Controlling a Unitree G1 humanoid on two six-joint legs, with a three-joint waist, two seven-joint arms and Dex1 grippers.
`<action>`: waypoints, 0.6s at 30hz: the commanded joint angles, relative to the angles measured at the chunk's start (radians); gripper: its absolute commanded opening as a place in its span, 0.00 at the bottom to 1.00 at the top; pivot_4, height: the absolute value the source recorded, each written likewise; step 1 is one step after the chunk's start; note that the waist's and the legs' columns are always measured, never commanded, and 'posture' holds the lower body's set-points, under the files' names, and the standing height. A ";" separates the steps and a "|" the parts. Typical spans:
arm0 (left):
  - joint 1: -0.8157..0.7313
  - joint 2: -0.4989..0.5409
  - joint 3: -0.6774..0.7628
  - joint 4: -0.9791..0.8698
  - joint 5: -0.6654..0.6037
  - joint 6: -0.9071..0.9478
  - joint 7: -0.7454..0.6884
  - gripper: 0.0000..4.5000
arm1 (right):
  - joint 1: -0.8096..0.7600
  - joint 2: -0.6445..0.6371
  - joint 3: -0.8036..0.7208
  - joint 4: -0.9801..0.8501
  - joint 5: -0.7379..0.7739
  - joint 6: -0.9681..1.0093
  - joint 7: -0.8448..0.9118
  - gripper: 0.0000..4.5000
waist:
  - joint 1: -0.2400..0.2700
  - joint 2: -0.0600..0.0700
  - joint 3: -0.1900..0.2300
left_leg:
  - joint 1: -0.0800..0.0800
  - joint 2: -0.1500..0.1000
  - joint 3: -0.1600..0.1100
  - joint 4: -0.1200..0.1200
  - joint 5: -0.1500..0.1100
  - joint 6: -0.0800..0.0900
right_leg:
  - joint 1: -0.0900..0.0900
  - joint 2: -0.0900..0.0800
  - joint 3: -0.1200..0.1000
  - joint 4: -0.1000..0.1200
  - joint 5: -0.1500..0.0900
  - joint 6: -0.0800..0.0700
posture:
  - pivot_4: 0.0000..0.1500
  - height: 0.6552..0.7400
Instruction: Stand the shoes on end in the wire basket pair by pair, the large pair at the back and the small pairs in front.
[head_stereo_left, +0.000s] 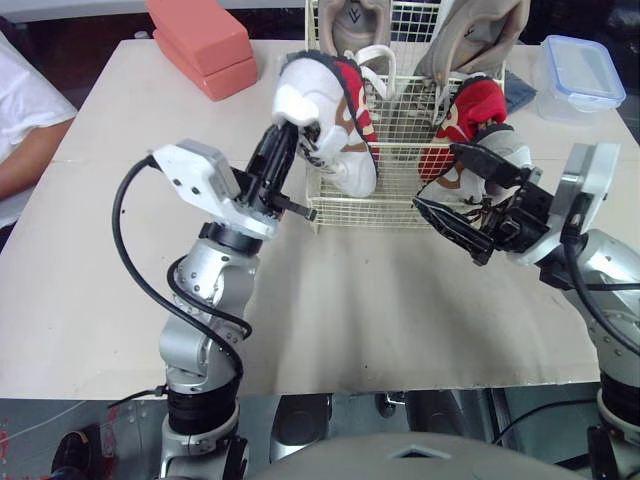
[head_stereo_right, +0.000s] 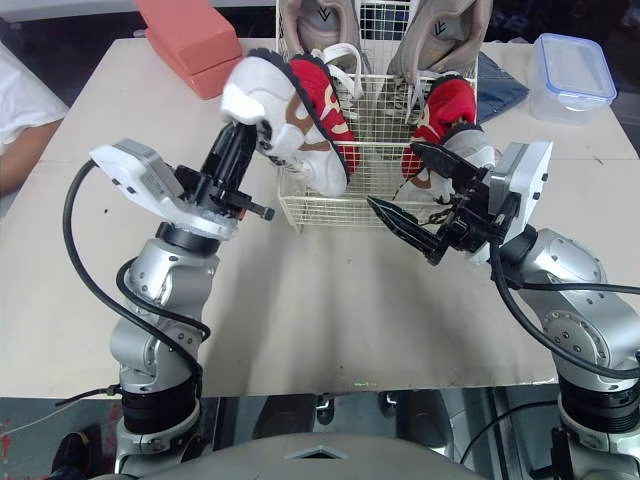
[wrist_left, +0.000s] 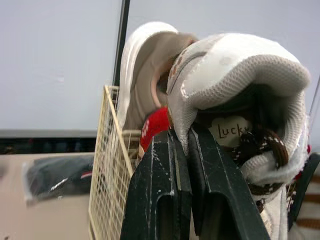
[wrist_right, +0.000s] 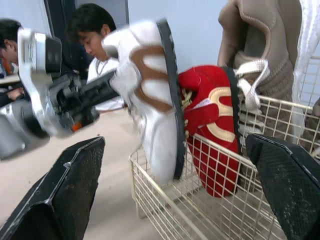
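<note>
Gripping the heel collar of a white shoe (head_stereo_left: 305, 105) with brown trim, the left fingers (head_stereo_left: 272, 155) are pinched narrow on it. They hold the shoe tilted over the near-left corner of the wire basket (head_stereo_left: 380, 213), its lower end down inside the wire. A red shoe (head_stereo_left: 357, 100) stands on end just behind it, the two touching.

The right fingers (head_stereo_right: 445, 162) are spread wide and hold nothing. They hang just outside the basket's near-right corner, beside a white shoe (head_stereo_left: 478, 112) with brown trim that stands in front of a red one in the near-right part of the basket. Whether a finger touches that shoe cannot be told.

Two large beige shoes (head_stereo_left: 355, 22) stand on end along the far side of the basket, one left and one right. The basket sits on the far half of the worktop (head_stereo_left: 360, 320).

A coral box (head_stereo_left: 200, 40) lies at the far left and a clear tub with a blue lid (head_stereo_left: 580, 72) at the far right. A person's arm (head_stereo_left: 25, 150) rests at the left edge.
</note>
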 joint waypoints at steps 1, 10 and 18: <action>0.005 -0.002 -0.013 -0.011 0.033 -0.041 -0.006 0.00 | 0.022 0.007 -0.024 -0.026 -0.001 -0.056 0.032 0.99 | 0.000 0.000 0.000 | 0.000 0.000 0.000 0.000 0.000 0.000 | 0.000 0.000 0.000 0.000 0.000 0.000 | 1.00 0.36; 0.106 0.044 -0.034 -0.006 0.029 0.056 -0.038 0.00 | 0.135 0.025 -0.034 -0.028 -0.052 -0.158 0.070 0.99 | -0.001 0.000 0.000 | 0.000 0.000 0.000 0.000 0.000 0.000 | 0.000 0.000 0.000 0.000 -0.002 0.003 | 1.00 0.36; 0.152 0.061 0.004 0.024 -0.088 0.086 -0.124 0.18 | 0.229 0.024 -0.038 -0.053 -0.076 -0.212 0.080 1.00 | -0.003 0.002 -0.001 | 0.001 0.001 0.000 0.000 0.000 0.001 | 0.000 0.000 0.000 0.000 -0.002 0.003 | 1.00 0.36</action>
